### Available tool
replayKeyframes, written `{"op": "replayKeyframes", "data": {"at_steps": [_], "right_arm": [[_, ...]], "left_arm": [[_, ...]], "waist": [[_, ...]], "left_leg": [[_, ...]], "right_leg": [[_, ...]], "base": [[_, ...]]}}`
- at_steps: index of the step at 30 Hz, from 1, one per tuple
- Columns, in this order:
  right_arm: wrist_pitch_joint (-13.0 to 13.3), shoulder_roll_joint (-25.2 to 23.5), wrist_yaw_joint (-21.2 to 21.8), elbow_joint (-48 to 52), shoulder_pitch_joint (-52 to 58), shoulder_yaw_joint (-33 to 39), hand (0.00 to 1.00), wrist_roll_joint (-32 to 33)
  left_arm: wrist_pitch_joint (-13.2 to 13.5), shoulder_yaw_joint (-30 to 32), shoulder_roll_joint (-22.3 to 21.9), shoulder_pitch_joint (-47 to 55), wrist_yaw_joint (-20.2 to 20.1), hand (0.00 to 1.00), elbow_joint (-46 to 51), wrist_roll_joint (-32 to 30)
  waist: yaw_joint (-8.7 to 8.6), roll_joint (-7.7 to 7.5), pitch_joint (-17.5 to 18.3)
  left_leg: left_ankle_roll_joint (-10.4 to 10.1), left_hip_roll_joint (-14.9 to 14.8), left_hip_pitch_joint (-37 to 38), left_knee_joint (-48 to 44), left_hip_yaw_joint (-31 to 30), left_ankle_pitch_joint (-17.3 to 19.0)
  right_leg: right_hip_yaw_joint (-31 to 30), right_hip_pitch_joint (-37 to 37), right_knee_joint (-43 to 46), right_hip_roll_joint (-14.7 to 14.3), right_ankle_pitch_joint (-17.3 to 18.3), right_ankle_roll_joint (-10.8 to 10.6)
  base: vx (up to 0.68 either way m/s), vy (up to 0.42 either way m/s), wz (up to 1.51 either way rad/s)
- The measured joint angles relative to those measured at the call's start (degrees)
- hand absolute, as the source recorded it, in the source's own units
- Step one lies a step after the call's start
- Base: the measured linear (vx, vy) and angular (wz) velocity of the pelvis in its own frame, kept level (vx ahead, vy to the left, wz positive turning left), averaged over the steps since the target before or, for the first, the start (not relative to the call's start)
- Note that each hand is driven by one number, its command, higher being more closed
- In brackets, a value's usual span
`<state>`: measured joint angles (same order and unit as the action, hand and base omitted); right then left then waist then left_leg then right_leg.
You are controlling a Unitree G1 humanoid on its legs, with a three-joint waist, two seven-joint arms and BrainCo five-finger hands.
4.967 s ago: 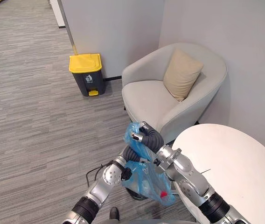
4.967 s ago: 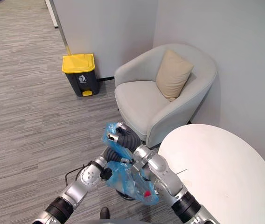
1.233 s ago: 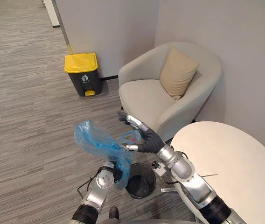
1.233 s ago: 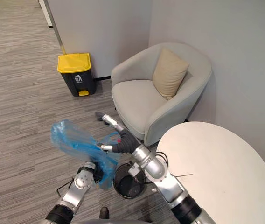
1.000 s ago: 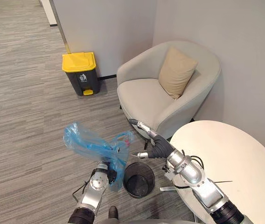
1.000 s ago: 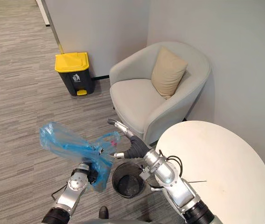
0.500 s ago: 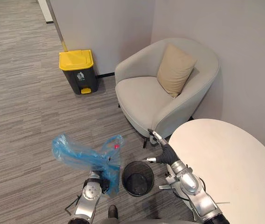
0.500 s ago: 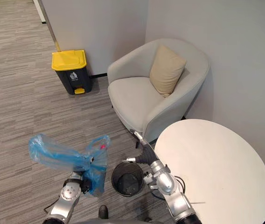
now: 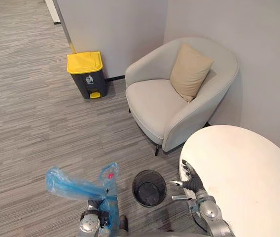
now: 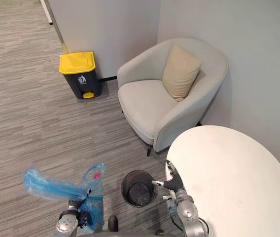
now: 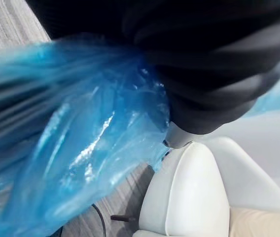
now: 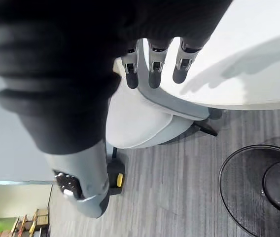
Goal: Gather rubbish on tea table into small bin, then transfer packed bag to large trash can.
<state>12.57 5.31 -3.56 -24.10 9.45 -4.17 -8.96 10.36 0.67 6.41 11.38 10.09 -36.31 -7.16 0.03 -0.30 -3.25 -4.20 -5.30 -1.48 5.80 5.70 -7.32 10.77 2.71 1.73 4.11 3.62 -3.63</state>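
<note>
Left eye view: the blue bag (image 9: pixel 76 185) is bunched against my left hand (image 11: pixel 209 84), just left of the small bin (image 9: pixel 149 187); I cannot tell the grip under the plastic. My right hand (image 9: pixel 190 178), right of the bin, holds nothing, fingers straight.

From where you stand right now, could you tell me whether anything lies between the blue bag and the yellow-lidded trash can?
Nothing visible does. Only bare carpet lies between the blue bag and the trash can. The armchair and the small bin sit off to the right of that path. The can's lid is shut.
</note>
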Motion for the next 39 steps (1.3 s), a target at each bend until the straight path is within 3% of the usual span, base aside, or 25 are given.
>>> {"op": "replayKeyframes", "data": {"at_steps": [8, 17, 21, 24, 26, 28, 29, 31, 34, 36, 37, 38, 39], "right_arm": [[-0.52, -0.72, -0.09, -6.06, -0.30, 1.36, 0.00, 1.24], [-0.67, -0.42, -0.58, -6.62, -0.11, 1.28, 0.00, 0.31], [-1.37, -0.47, -1.77, -6.62, -2.18, 0.62, 0.00, -0.61], [-1.85, -0.39, -2.76, -6.55, -3.28, -0.93, 0.00, -0.75], [-1.80, -0.40, -2.93, -5.81, -3.32, -1.41, 0.00, -0.75], [-1.78, -0.54, -3.06, -5.61, -3.18, -1.60, 0.00, -0.75], [-1.79, -0.40, -3.03, -5.60, -3.32, -2.73, 0.00, -0.76], [-1.77, 0.38, -3.10, -4.29, -3.98, -4.24, 0.00, -0.75], [-1.62, 0.31, -4.14, -1.30, -3.99, -4.86, 0.00, -0.67], [-1.71, 0.36, -4.60, -1.39, -4.05, -4.27, 0.00, -0.61], [-1.78, -0.43, -5.20, -1.29, -3.93, -3.12, 0.00, -0.58], [-1.79, -0.66, -5.28, -1.15, -4.05, -2.43, 0.00, -0.58], [-1.87, -0.70, -5.67, -0.62, -4.04, -1.18, 0.00, -0.47]], "left_arm": [[-0.02, -0.01, -0.33, 0.33, -0.22, 1.00, -2.74, 0.48], [0.02, -0.09, -0.60, 1.42, -1.28, 1.00, -4.21, 0.51], [0.03, -0.08, -0.43, -0.28, -1.27, 1.00, -4.13, 1.21], [0.01, -0.14, -0.47, -1.50, -1.25, 1.00, -3.36, 2.04], [0.00, -0.13, -0.62, -1.50, -1.27, 1.00, -1.32, 2.09], [0.11, -0.03, -0.58, -2.08, -1.26, 1.00, 0.41, 2.14], [0.13, 0.07, -0.75, -2.02, -1.22, 1.00, 0.87, 2.20], [0.14, 0.10, -2.42, -0.96, -1.20, 1.00, 2.21, 2.62], [0.19, -0.11, -4.26, 0.03, -1.22, 1.00, 2.71, 3.06], [0.17, -0.53, -4.46, 0.20, -1.22, 1.00, 2.98, 3.08], [0.08, -1.08, -4.38, -0.51, -1.23, 1.00, 4.33, 3.08], [0.08, -1.36, -4.41, -0.89, -1.28, 1.00, 5.28, 3.06], [0.09, -1.77, -4.46, -1.37, -1.29, 1.00, 6.59, 3.04]], "waist": [[-0.76, 0.01, -0.01], [-0.47, 0.23, -0.45], [0.65, -0.52, -2.42], [0.77, -1.63, -3.45], [0.78, -1.61, -3.51], [0.78, -2.52, -3.89], [1.31, -2.91, -4.09], [4.03, -1.18, -4.12], [4.06, 0.89, -4.83], [3.86, 1.12, -4.99], [3.64, 0.68, -5.22], [3.61, 0.21, -5.67], [3.64, -0.76, -6.35]], "left_leg": [[0.32, 0.25, 0.57, -0.20, 0.20, -0.01], [0.19, 0.13, 0.82, 0.10, 1.79, 0.58], [0.24, 0.76, -1.35, -0.32, 2.99, 0.50], [1.33, 1.78, -3.56, -3.55, 1.99, 0.87], [1.81, 1.44, -5.45, -6.29, 1.05, 1.84], [1.90, 2.86, -6.72, -8.01, -0.85, 1.91], [1.88, 3.54, -6.92, -8.71, -1.61, 1.92], [1.80, 2.25, -8.30, -9.71, -1.95, 1.88], [-0.16, 1.00, -10.91, -9.69, -4.67, 0.33], [-1.15, 0.50, -11.69, -9.27, -4.75, -1.90], [-3.05, 0.19, -12.08, -8.18, -3.98, -2.95], [-2.39, 0.13, -12.88, -10.67, -1.81, -1.71], [0.29, 0.05, -14.44, -19.04, 2.52, 2.50]], "right_leg": [[-0.08, 0.46, 0.00, 0.10, 0.03, -0.05], [-1.78, -0.97, 1.56, 0.26, 0.70, -0.18], [-3.33, -8.24, 11.57, 1.62, 4.60, -0.38], [-3.19, -10.22, 16.58, 3.18, 6.55, -0.68], [-3.39, -10.18, 17.44, 3.31, 7.59, -1.73], [-5.69, -11.17, 22.79, 4.31, 11.64, -2.49], [-6.19, -10.94, 23.27, 4.65, 12.83, -1.34], [-5.81, -10.96, 21.83, 3.17, 12.20, -0.20], [-1.93, -10.79, 19.90, 1.73, 10.64, 1.22], [0.50, -10.41, 19.86, 1.61, 10.08, 2.05], [2.82, -10.25, 19.06, 2.42, 9.40, 3.03], [3.54, -10.15, 18.94, 2.99, 9.17, 3.18], [4.51, -9.89, 18.62, 4.48, 8.66, 2.91]], "base": [[0.00, -0.001, 0.00], [-0.03, 0.004, -0.08], [-0.02, 0.011, -0.16], [0.03, -0.005, 0.22], [0.01, -0.008, 0.43], [-0.01, -0.032, 0.79], [-0.03, -0.058, 0.45], [-0.07, -0.072, 0.20], [-0.10, -0.048, 0.42], [-0.10, -0.058, 0.62], [-0.10, -0.019, 0.67], [-0.10, 0.006, 0.65], [-0.07, 0.017, 0.46]]}}
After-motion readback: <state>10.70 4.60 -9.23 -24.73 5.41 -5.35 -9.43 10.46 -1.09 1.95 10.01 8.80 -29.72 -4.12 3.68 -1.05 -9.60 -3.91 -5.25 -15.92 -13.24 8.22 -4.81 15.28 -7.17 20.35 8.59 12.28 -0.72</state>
